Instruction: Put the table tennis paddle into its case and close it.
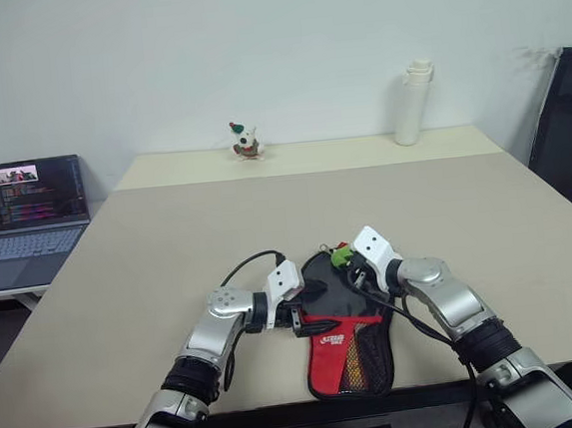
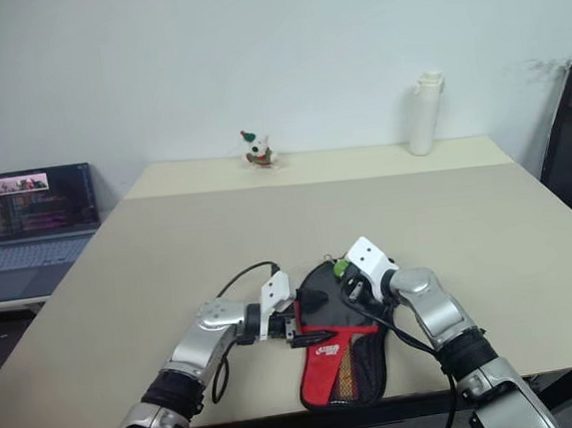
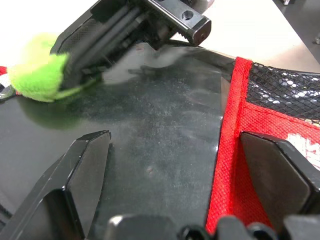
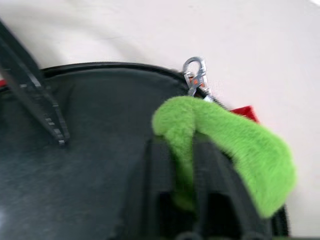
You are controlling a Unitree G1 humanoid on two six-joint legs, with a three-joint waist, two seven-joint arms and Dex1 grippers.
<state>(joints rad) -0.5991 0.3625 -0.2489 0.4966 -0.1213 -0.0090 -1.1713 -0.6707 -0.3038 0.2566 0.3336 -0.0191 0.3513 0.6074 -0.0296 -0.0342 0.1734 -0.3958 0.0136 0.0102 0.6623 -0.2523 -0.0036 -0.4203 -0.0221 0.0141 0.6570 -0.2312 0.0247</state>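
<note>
On the case [image 1: 343, 344], right claw [image 4: 182, 165] pinches green tab [image 4: 225, 145].

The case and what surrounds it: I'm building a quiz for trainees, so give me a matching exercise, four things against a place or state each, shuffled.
Things:
1. case
2. green fluffy tag
3. left gripper
4. white bottle

Places or states:
A. pinched between the shut jaws of the right gripper
B. stands upright at the far edge of the table
C. jaws open, over the case
D. lies flat at the near edge of the table

Pairs: 1-D, 2-A, 3-C, 4-B
</note>
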